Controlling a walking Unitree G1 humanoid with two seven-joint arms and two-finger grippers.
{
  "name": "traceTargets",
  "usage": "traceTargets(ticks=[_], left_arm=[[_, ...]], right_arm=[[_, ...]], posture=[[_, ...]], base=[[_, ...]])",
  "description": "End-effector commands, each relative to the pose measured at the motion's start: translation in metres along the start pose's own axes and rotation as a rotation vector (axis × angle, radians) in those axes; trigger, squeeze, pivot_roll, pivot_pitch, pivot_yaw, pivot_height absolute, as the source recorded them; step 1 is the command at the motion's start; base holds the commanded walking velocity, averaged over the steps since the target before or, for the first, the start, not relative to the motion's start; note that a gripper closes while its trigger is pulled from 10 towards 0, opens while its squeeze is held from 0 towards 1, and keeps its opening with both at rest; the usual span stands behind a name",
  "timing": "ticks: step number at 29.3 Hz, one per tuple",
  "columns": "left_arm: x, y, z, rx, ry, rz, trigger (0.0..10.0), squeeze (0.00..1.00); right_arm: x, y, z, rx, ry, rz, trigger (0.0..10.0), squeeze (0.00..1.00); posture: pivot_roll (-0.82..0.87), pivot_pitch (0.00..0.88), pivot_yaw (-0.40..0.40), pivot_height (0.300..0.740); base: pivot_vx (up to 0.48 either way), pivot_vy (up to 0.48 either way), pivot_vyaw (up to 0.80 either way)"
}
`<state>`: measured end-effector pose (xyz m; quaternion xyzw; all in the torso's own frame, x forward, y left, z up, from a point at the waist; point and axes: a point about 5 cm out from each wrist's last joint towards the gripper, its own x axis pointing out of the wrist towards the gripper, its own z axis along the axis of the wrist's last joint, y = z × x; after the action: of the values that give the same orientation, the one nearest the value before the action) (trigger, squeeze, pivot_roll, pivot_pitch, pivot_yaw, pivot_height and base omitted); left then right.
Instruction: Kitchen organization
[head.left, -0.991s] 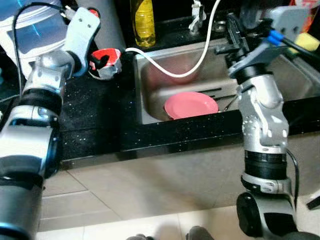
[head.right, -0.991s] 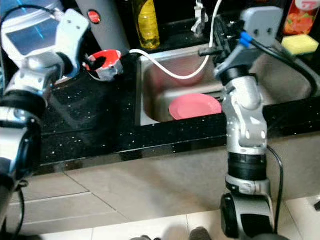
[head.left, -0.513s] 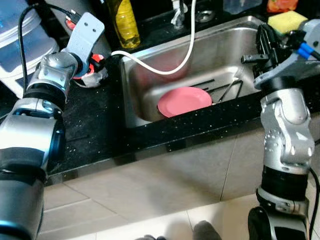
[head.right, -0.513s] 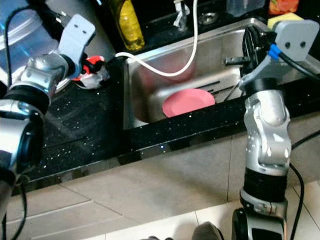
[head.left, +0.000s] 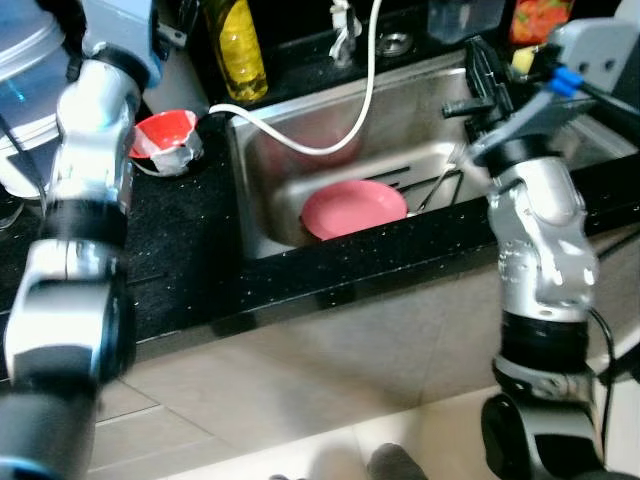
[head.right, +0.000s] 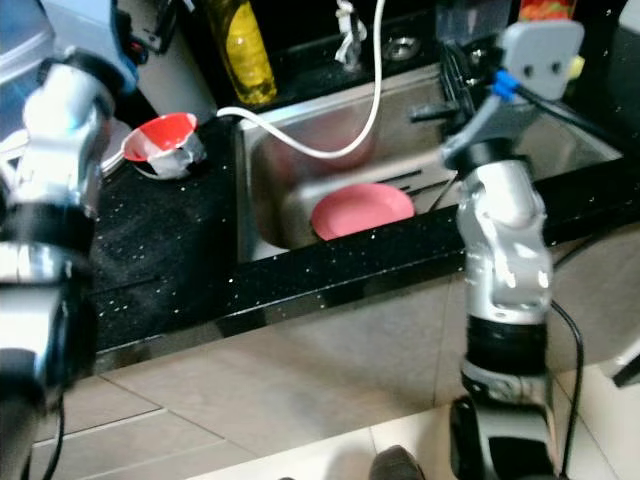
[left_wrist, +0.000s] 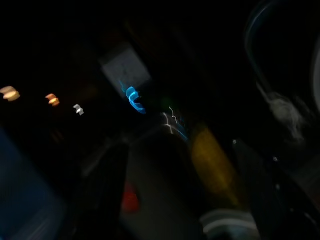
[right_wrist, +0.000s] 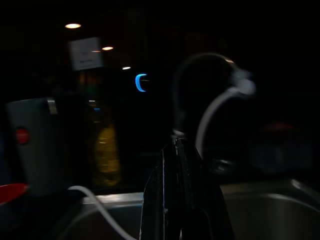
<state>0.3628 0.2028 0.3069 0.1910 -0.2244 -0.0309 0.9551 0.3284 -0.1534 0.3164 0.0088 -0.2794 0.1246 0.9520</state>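
Observation:
A pink plate (head.left: 355, 208) lies flat in the steel sink (head.left: 300, 120), with dark utensils (head.left: 440, 185) beside it. A white hose (head.left: 370, 90) loops from the faucet into the basin. A red bowl (head.left: 165, 140) stands on the black counter left of the sink. My right gripper (head.left: 480, 72) hovers over the sink's right side, above the utensils, and its fingers (right_wrist: 177, 200) are pressed together on nothing. My left arm (head.left: 95, 110) reaches up past the red bowl toward the back left. The left wrist view is dark and blurred.
A yellow bottle (head.left: 238, 50) and a grey cup with a red logo (right_wrist: 37, 145) stand behind the sink's left corner. A yellow sponge (head.left: 520, 60) and a carton sit at the back right. A clear lidded container (head.left: 25, 60) is far left. Tiled floor lies below the counter (head.left: 200, 260).
The camera has shifted. My left arm has lifted away from the red bowl, which now stands uncovered. My right gripper stays over the sink's right side.

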Motion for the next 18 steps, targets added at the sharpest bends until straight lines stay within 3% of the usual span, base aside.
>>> traceTargets(ticks=[1, 2, 4, 7, 8, 9, 10, 14, 16, 18], left_arm=[[-0.015, 0.007, 0.001, 0.009, 0.051, -0.023, 10.0, 0.0], [-0.024, 0.011, -0.001, -0.007, 0.082, -0.017, 10.0, 0.0], [-0.024, 0.011, -0.001, -0.007, 0.082, -0.017, 10.0, 0.0], [-0.06, 0.035, -0.013, 0.047, 0.254, 0.11, 10.0, 0.0], [-0.06, 0.035, -0.013, 0.047, 0.254, 0.11, 10.0, 0.0], [-0.069, 0.041, -0.016, 0.059, 0.301, 0.185, 10.0, 0.0], [-0.069, 0.041, -0.016, 0.059, 0.301, 0.185, 10.0, 0.0], [-0.105, 0.049, -0.031, 0.013, 0.504, 0.484, 10.0, 0.0], [-0.105, 0.049, -0.031, 0.013, 0.504, 0.484, 10.0, 0.0], [-0.122, 0.043, -0.045, -0.023, 0.615, 0.544, 10.0, 0.0]], right_arm=[[0.007, 0.014, -0.003, 0.029, -0.001, 0.071, 10.0, 0.0], [0.008, 0.015, -0.004, 0.035, 0.003, 0.078, 10.0, 0.0], [0.008, 0.015, -0.004, 0.035, 0.003, 0.078, 10.0, 0.0], [0.013, 0.02, -0.01, 0.058, 0.011, 0.11, 10.0, 0.0], [0.013, 0.02, -0.01, 0.058, 0.011, 0.11, 10.0, 0.0], [0.015, 0.023, -0.012, 0.068, 0.013, 0.121, 10.0, 0.0], [0.015, 0.023, -0.012, 0.068, 0.013, 0.121, 10.0, 0.0], [0.021, 0.035, -0.018, 0.103, 0.015, 0.166, 10.0, 0.0], [0.021, 0.035, -0.018, 0.103, 0.015, 0.166, 10.0, 0.0], [0.023, 0.038, -0.019, 0.112, 0.013, 0.176, 10.0, 0.0]], posture=[[-0.03, 0.044, 0.046, 0.74], [-0.01, 0.041, 0.036, 0.74], [-0.01, 0.041, 0.036, 0.74], [0.03, 0.041, 0.012, 0.74], [0.03, 0.041, 0.012, 0.74], [0.06, 0.045, 0.001, 0.74], [0.06, 0.045, 0.001, 0.74], [0.1, 0.047, -0.012, 0.74], [0.1, 0.047, -0.012, 0.74], [0.1, 0.044, -0.01, 0.74]], base=[[0.0, 0.0, 0.0], [0.0, 0.0, 0.0], [0.0, 0.0, 0.0], [0.0, 0.0, 0.0], [0.0, 0.0, 0.0], [0.0, 0.0, 0.0], [0.0, 0.0, 0.0], [0.0, 0.0, 0.0], [0.0, 0.0, 0.0], [0.0, 0.0, 0.0]])
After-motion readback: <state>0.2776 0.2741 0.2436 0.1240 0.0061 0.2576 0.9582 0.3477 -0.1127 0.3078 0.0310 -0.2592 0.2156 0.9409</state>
